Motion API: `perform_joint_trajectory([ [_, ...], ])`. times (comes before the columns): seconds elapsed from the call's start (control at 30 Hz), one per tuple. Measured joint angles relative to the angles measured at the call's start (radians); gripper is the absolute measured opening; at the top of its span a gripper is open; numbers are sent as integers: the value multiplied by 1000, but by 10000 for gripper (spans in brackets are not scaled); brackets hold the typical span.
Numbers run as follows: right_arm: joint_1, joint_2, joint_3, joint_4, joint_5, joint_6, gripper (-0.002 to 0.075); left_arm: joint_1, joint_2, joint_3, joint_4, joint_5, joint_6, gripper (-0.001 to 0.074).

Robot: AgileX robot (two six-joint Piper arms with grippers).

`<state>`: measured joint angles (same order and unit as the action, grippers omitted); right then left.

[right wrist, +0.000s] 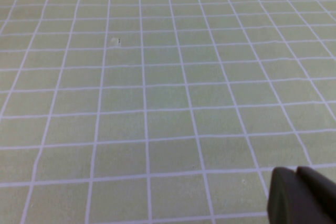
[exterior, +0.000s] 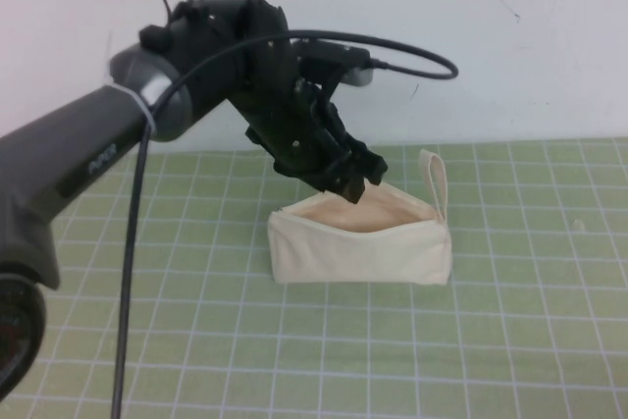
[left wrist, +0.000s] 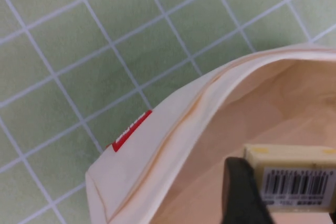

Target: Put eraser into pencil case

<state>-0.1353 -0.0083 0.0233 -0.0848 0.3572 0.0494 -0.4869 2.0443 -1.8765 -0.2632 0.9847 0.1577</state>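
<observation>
1. Over the open mouth of the pencil case (exterior: 361, 247), the left gripper (exterior: 355, 176) hangs, its fingers clamped on the eraser (left wrist: 291, 178).
2. Held above the beige lining, the eraser shows its barcode label.
3. On the green grid mat (exterior: 510, 340), the pencil case stands upright, loop strap (exterior: 433, 180) at its right end.
4. Right gripper (right wrist: 303, 196): only a dark tip shows above bare mat; it is shut.

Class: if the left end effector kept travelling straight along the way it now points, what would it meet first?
Probably the beige lining inside the open pencil case: the left end effector, shut on the eraser, points down into its mouth. The right end effector sits above bare mat.
</observation>
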Motion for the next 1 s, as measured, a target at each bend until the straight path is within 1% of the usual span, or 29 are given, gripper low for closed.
perform_joint_trajectory([
  [0.1,0,0,0,0,0,0,0,0,19,-14,0,2,0,363],
  [0.17,0,0,0,0,0,0,0,0,19,-32,0,8,0,372],
  [0.23,0,0,0,0,0,0,0,0,19,-65,9,26,-11,344],
  [0.27,0,0,0,0,0,0,0,0,19,-85,20,39,-18,314],
  [0.33,0,0,0,0,0,-9,0,0,11,-121,57,66,-27,223],
  [0.4,0,0,0,0,0,-9,0,0,-12,-152,104,100,-35,108],
  [0.47,0,0,0,0,0,-11,0,0,-55,-162,159,118,-59,50],
  [0.5,0,0,0,0,0,-12,0,0,-87,-164,201,123,-80,33],
  [0.63,0,0,0,-2,0,-12,0,0,-239,-168,404,129,-207,7],
  [0.7,0,0,0,-2,0,-12,0,0,-324,-168,461,131,-246,5],
  [0.83,0,0,0,-2,0,-13,0,-2,-483,-113,445,94,-253,1],
  [0.93,0,0,0,-2,0,-13,0,-23,-609,3,441,16,-236,0],
  [1.0,0,0,0,-2,0,-13,0,-40,-700,114,432,-52,-210,0],
])
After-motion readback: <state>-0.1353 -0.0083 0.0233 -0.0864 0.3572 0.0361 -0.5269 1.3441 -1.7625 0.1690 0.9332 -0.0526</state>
